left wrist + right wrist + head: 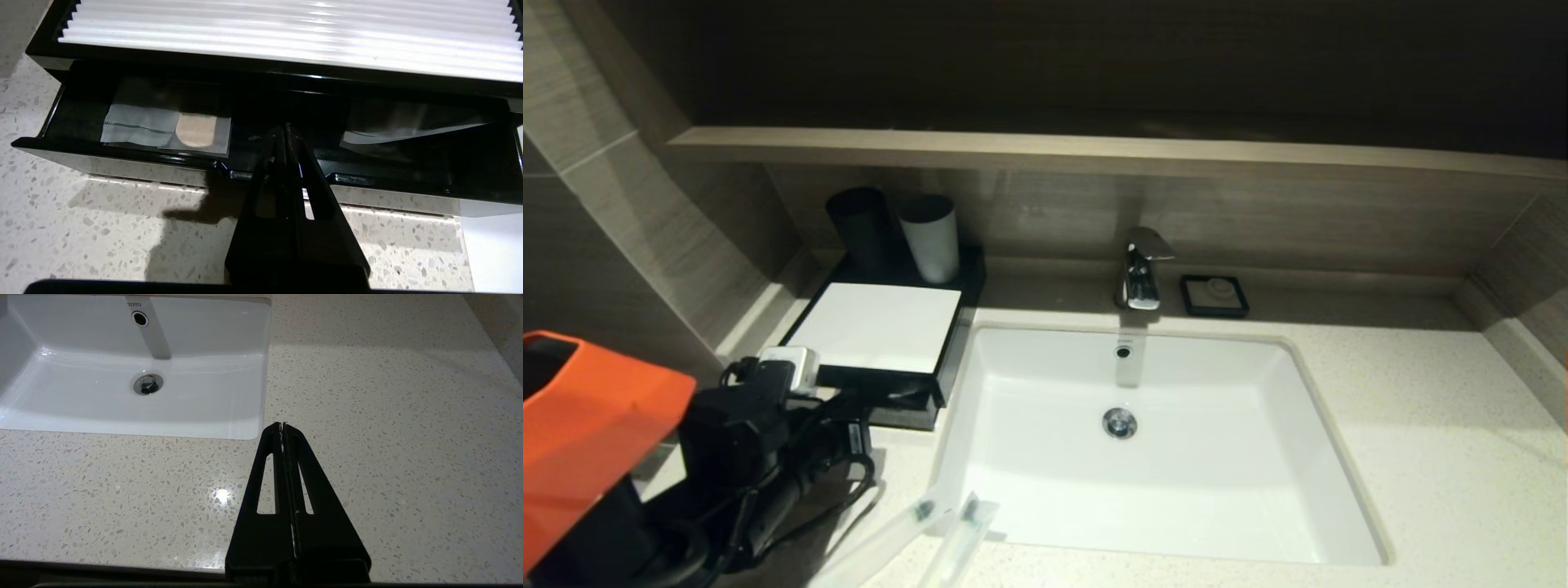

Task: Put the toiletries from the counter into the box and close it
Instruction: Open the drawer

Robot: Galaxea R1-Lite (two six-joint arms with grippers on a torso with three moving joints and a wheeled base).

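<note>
Drawer [261,163] of low black box [882,335] hangs open; pinched-shut empty left claw [284,130] could push crookedly, jamming clear sachets [947,523].

Black box [882,384], white top; speckled off-white counter [1445,457].

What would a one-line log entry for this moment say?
left gripper: shut, at drawer front | box: drawer open, packets inside | sachets: on counter | right gripper: shut, idle
</note>
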